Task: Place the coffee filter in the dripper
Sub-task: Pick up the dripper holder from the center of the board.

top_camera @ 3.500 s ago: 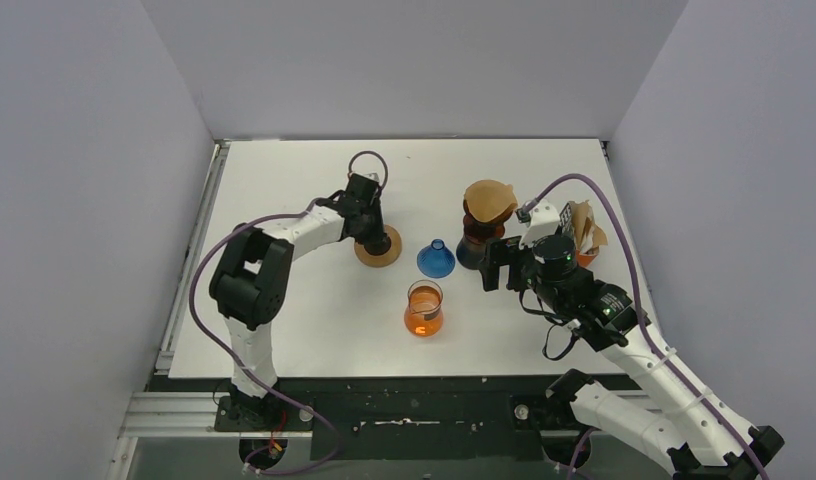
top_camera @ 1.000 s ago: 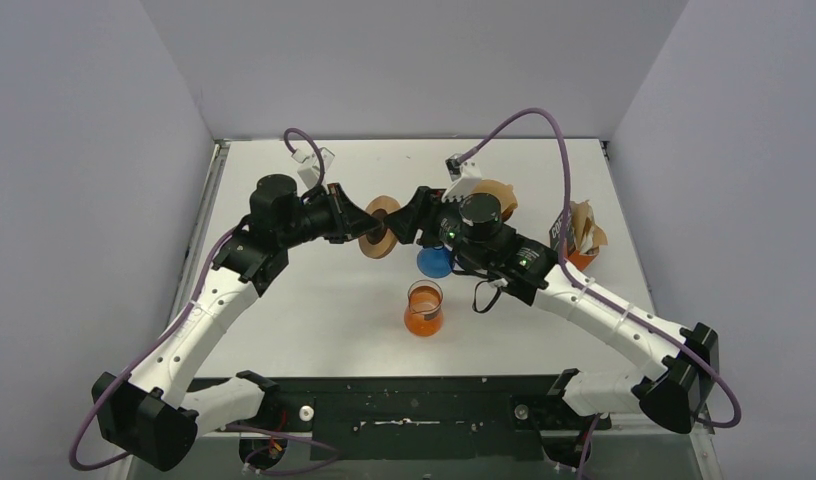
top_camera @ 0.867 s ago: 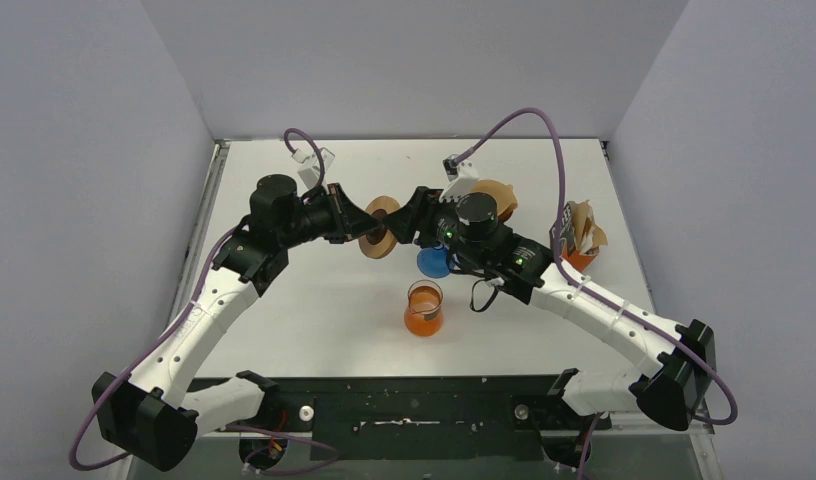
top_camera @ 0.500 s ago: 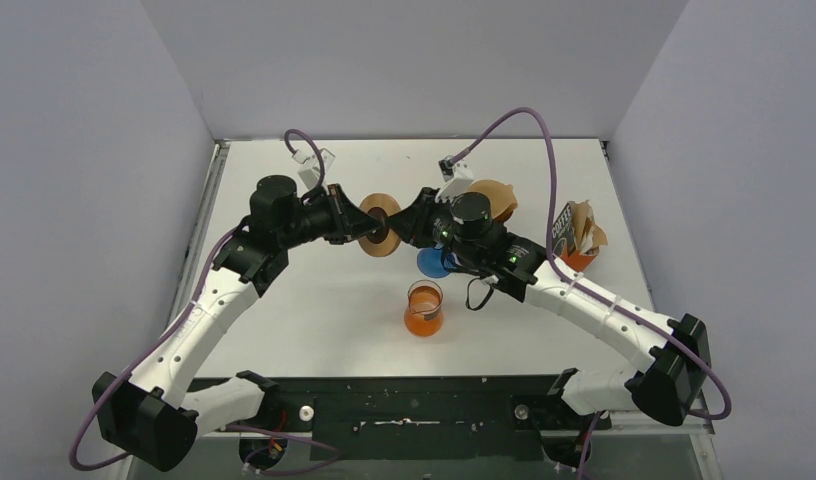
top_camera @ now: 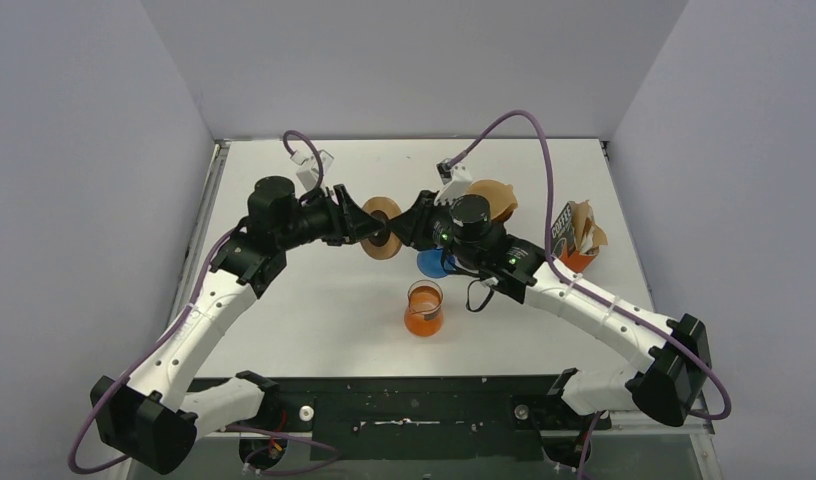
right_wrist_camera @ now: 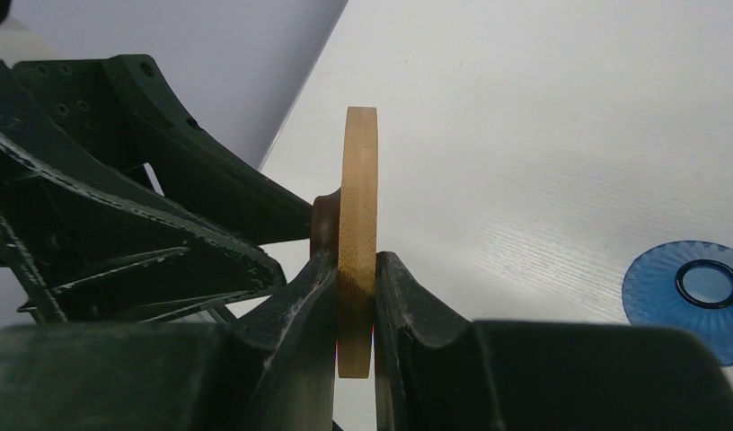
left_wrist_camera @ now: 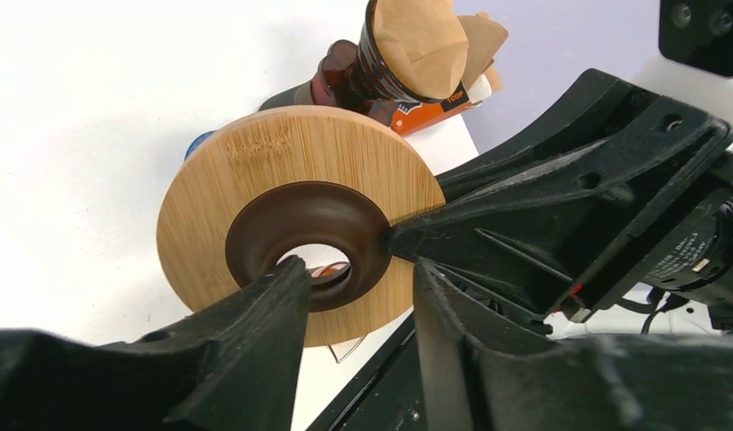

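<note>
Hanging in mid-air between both arms, the wooden disc stands on edge, its rim clamped between the right gripper fingers. The left gripper is spread apart astride the disc's brown collar. Beyond the disc, the coffee filter sits in a dark brown holder; a blue glass cone lies on the table near the disc.

Left arm and right arm angled inward, tip to tip; left fingers parted, right fingers pinched.

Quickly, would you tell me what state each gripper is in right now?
Left gripper: open, fingers apart by the wooden disc.
Right gripper: closed on the wooden disc's rim.
</note>
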`<action>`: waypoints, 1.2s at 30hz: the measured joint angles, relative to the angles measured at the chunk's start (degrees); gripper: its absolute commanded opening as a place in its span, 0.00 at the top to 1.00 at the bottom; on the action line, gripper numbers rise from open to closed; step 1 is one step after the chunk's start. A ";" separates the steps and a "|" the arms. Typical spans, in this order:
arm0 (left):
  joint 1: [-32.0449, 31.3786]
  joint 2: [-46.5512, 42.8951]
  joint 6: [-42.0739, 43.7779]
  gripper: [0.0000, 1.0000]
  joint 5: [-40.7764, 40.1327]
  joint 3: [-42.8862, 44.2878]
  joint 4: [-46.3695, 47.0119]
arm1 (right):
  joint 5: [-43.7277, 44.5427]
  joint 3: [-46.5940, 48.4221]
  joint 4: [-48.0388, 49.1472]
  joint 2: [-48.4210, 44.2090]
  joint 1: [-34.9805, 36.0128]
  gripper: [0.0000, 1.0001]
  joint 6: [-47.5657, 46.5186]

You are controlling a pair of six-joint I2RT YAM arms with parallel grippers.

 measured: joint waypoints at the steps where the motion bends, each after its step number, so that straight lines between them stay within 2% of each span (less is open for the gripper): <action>1: 0.11 -0.15 0.20 0.52 0.02 0.00 -0.26 | 0.02 -0.33 -0.04 -0.11 0.00 1.00 -0.63; 9: 0.46 -1.27 0.52 0.44 0.31 0.57 -2.62 | 1.16 -2.01 -2.51 -3.04 0.00 1.00 -10.80; 16: 0.52 -2.67 -0.28 0.41 1.01 0.59 -3.08 | 3.06 -3.15 -2.80 -9.22 0.00 1.00 -26.08; 21: 0.59 -3.02 -1.90 0.39 2.49 0.59 -3.04 | 2.05 -4.96 -1.79 -12.15 0.00 1.00 -39.26; 26: 1.27 -4.11 -3.28 0.38 4.24 0.57 -3.08 | -3.13 -7.69 -1.22 -14.08 0.00 1.00 -53.05; 36: 7.80 -6.25 -12.57 0.37 16.39 -6.78 4.79 | -13.57 -14.91 -0.83 -20.87 1.75 1.00 -85.24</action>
